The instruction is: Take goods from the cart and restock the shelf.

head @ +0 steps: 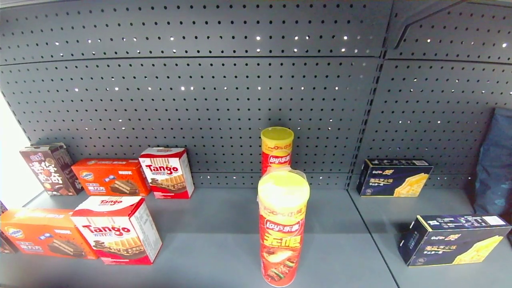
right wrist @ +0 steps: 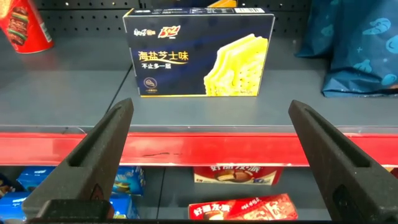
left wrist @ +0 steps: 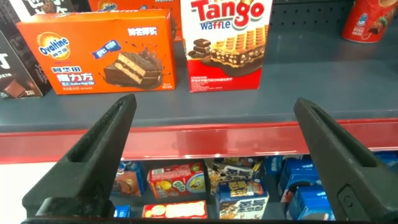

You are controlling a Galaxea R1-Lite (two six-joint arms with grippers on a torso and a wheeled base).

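Note:
On the grey shelf (head: 224, 240) two red chip cans with yellow lids stand in a row, one in front (head: 282, 228) and one behind (head: 277, 150). To the left are red-and-white waffle boxes (head: 118, 230) (head: 168, 172) and orange cake boxes (head: 44, 234) (head: 108, 176). Two dark blue cracker boxes (head: 454, 239) (head: 394, 172) lie at the right. My left gripper (left wrist: 214, 162) is open before the shelf's red front edge (left wrist: 199, 140), facing an orange box (left wrist: 99, 53) and a waffle box (left wrist: 227, 43). My right gripper (right wrist: 211, 162) is open, facing a blue cracker box (right wrist: 199, 53).
A dark brown box (head: 50, 168) stands at the far left. A blue patterned bag (head: 496, 160) leans at the far right. A lower shelf holds several packaged goods (left wrist: 186, 186) (right wrist: 236, 199). Bare shelf floor lies between the waffle boxes and the cans.

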